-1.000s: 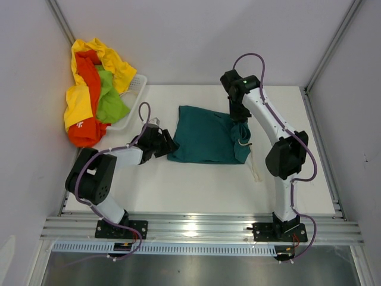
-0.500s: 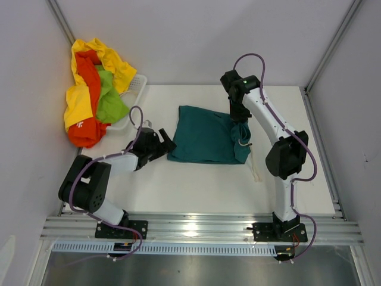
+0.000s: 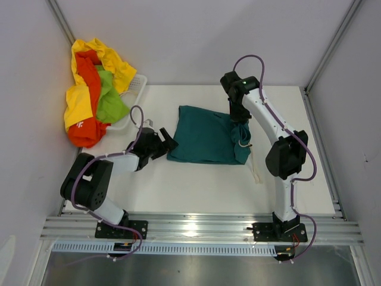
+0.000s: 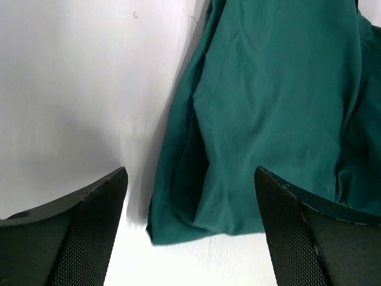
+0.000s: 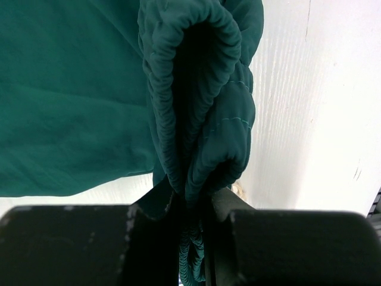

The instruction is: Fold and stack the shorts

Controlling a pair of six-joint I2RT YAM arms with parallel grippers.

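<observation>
The dark teal shorts lie folded on the white table. My left gripper is open at their near left corner. In the left wrist view that corner of the shorts rests on the table between the spread fingers of the left gripper, untouched. My right gripper is shut on the gathered elastic waistband at the right end of the shorts, with the bunched fabric pinched in the right gripper. A pale drawstring trails on the table.
A white plastic basket stands at the back left corner. Yellow shorts, orange-red shorts and lime green shorts hang over its rim. Walls and metal rails close in the table on both sides.
My left gripper has opened wider at the teal shorts' corner, and its elbow has swung left. The right arm and the shorts have stayed put.
</observation>
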